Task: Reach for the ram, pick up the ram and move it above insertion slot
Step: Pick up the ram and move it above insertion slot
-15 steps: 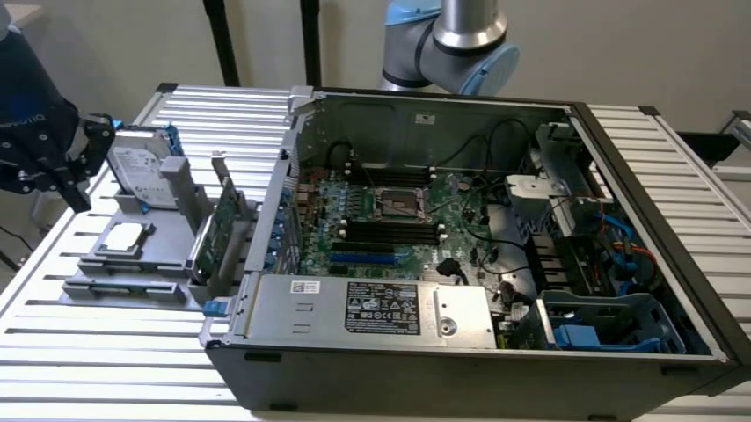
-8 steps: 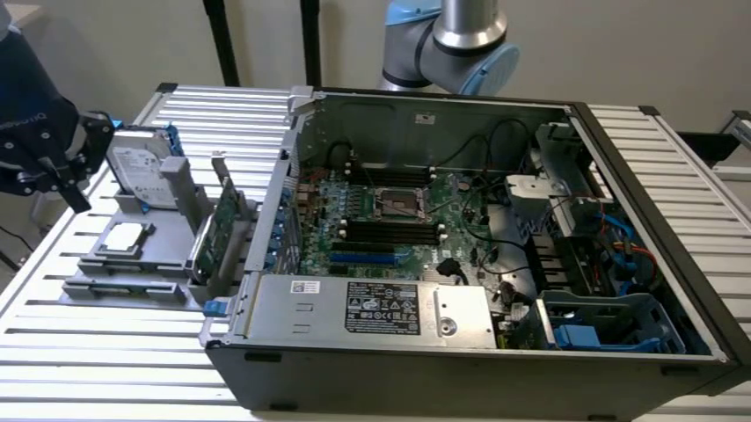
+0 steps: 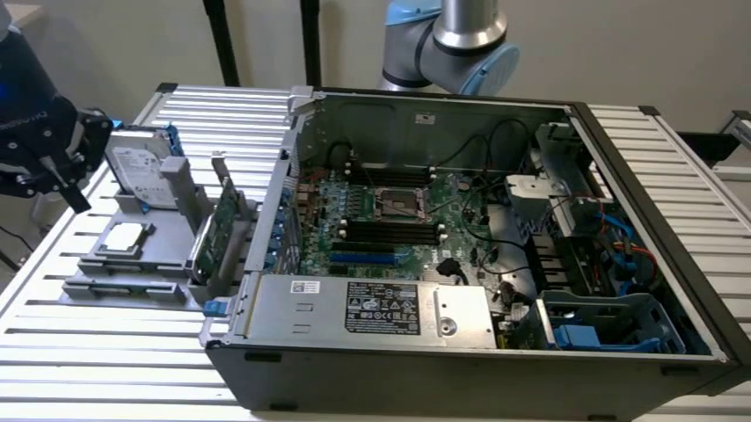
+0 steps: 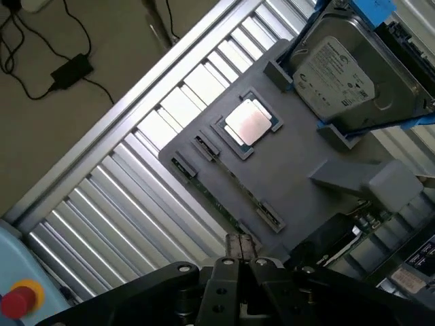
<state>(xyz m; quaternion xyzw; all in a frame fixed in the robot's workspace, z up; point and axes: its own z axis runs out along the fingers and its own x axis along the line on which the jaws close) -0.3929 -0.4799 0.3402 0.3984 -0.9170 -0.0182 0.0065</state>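
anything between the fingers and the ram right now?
Nothing visible. The shut fingers hang over the gray holder, with the ram edge-up in its slot well below their tips. The CPU and hard drive sit further along the holder, clear of that line.

Your tool (image 3: 76, 199) hangs at the exterior view's far left, its dark body tilted so the tips slant downward. Its two fingers (image 4: 233, 247) are pressed flat together, tip against tip, ahead of the black linkage. A grey-and-blue arm joint (image 3: 460, 42) stands well away from the tool, at the back.
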